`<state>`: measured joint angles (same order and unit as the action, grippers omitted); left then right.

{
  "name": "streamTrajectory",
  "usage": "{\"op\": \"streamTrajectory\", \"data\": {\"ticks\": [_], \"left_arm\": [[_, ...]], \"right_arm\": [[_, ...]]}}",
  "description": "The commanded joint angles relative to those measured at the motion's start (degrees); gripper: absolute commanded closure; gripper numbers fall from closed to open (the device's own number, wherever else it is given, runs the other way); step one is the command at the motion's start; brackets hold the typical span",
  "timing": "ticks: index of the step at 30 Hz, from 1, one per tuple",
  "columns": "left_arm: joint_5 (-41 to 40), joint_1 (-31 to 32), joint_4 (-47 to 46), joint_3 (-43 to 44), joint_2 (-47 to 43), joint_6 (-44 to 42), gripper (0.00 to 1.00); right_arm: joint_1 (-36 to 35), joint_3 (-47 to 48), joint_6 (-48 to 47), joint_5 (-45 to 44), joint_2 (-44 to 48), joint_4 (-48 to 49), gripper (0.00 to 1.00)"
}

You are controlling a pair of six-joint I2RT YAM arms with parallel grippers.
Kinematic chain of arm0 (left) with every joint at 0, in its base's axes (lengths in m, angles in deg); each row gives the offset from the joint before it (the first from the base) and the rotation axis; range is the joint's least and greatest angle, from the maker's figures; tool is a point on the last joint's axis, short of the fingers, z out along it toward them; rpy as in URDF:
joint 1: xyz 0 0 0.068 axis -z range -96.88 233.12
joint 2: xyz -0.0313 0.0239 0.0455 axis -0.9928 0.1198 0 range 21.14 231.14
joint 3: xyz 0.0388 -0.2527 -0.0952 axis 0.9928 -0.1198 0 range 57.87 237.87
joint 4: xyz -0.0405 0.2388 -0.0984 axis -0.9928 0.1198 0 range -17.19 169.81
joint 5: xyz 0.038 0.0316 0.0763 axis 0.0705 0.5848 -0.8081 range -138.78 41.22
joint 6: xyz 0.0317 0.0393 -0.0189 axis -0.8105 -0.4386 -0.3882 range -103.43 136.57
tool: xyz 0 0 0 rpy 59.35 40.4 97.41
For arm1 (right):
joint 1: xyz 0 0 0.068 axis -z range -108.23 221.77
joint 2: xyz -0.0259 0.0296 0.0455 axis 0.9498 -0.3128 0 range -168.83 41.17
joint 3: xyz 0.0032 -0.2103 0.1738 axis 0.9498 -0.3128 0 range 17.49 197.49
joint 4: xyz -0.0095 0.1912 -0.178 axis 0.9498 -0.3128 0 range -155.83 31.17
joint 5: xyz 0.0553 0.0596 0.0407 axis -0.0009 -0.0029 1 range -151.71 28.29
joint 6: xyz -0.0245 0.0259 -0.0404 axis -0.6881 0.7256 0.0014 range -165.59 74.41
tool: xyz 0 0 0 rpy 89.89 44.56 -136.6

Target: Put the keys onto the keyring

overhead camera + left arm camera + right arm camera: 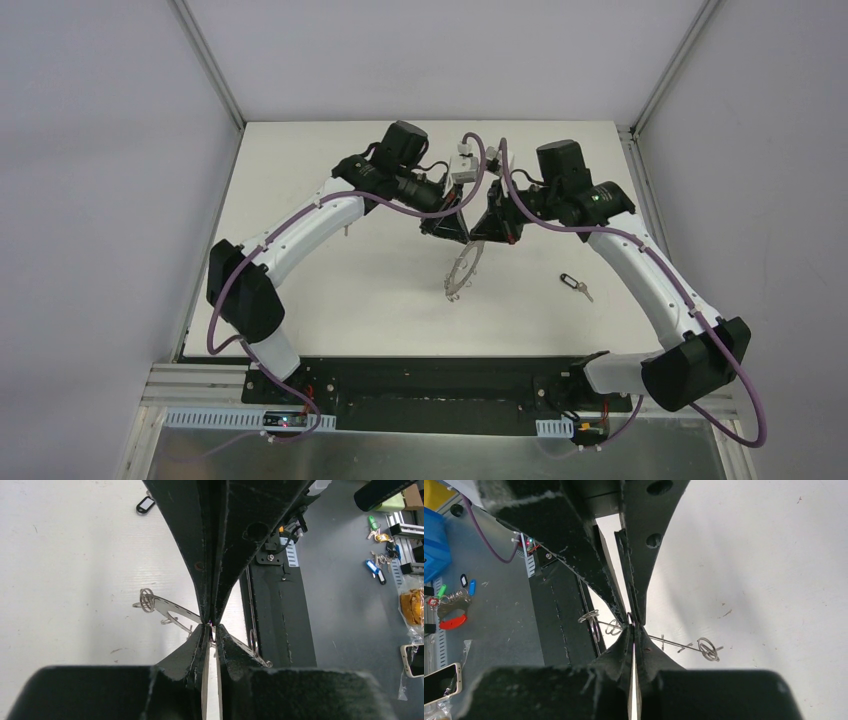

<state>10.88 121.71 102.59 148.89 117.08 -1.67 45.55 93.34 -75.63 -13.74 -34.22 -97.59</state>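
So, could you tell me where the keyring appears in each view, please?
Top external: keyring at centre, tilted.
Left wrist: at centre, nearly edge-on.
Right wrist: at centre, edge-on, reaching right.
Shared landmark: black base rail.

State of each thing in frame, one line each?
left gripper: shut on keyring
right gripper: shut on keyring
keyring: held tilted, pinched by both grippers
black-tagged key: lying on table, apart from keyring, not threaded

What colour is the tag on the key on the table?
Black, with a white insert; the key shows best in top external view.
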Motion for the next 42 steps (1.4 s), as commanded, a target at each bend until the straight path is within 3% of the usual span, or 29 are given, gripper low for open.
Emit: {"op": "streamTrajectory", "data": {"ticks": [1,3,9,11,14,18,21,25,32,42], "left_arm": [[4.1,0.8,-3.2,0.4,0.0,2.4,0.95],[4.1,0.8,-2.9,0.3,0.1,2.3,1.00],[2.6,0.7,-2.1,0.0,-0.4,4.2,1.00],[1.9,0.4,-4.5,-1.1,-1.7,6.1,1.00],[2.7,-0.8,-16.5,-5.8,-4.4,15.8,1.00],[3.3,-2.9,-40.3,-12.8,-6.0,38.1,1.00],[3.0,-3.1,-56.4,-17.9,-6.5,52.8,1.00],[1.0,-3.1,-66.3,-21.2,-6.5,63.8,1.00],[-0.7,-3.0,-75.4,-23.8,-5.6,71.2,1.00],[-0.3,-2.7,-75.2,-24.1,-5.5,70.2,1.00]], "right_arm": [[-0.3,0.2,-0.3,0.3,1.2,2.9,1.00],[-0.3,0.2,-0.2,0.2,1.3,3.0,1.00],[0.0,0.0,1.0,-0.4,1.9,3.9,1.00],[0.6,-0.6,2.8,-0.8,2.7,5.2,0.94],[2.5,-3.3,6.3,-0.3,5.6,8.8,0.78],[7.6,-8.2,11.2,3.4,10.4,15.4,0.63],[10.3,-9.4,12.1,6.6,12.3,15.9,0.61],[12.5,-10.8,13.0,9.2,13.6,16.2,0.62],[13.5,-12.6,18.1,11.7,12.0,21.7,0.65],[13.8,-12.0,23.8,15.2,8.9,27.7,0.65]]}}
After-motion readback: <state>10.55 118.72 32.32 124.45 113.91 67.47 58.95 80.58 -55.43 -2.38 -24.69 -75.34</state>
